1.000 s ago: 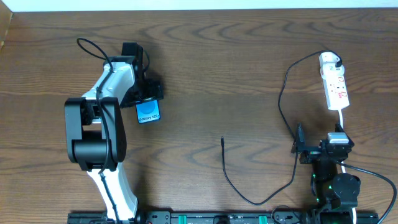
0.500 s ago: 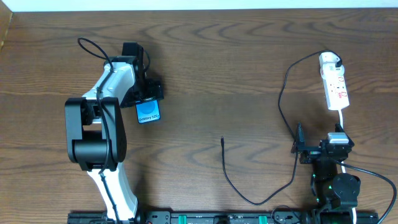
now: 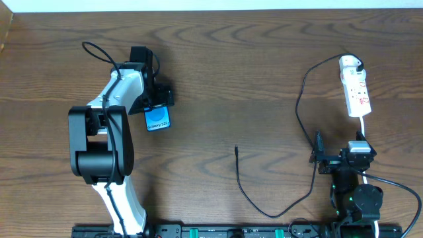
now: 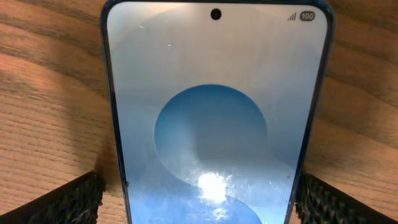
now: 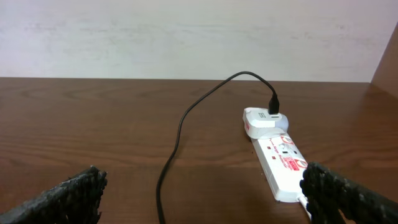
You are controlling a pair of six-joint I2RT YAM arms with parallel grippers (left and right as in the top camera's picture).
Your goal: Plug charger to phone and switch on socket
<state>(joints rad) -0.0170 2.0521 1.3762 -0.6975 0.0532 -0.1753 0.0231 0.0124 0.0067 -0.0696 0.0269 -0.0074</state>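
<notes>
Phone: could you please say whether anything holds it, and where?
Nothing is held: the left gripper stands open astride the phone; the right gripper is empty.

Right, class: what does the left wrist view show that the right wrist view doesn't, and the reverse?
Left wrist only: the phone, screen up, straddled by the open left gripper. Right wrist only: the socket with the charger plugged into its far end, ahead of the open right gripper. Both: the wooden table and black fingertips at the lower corners.
</notes>
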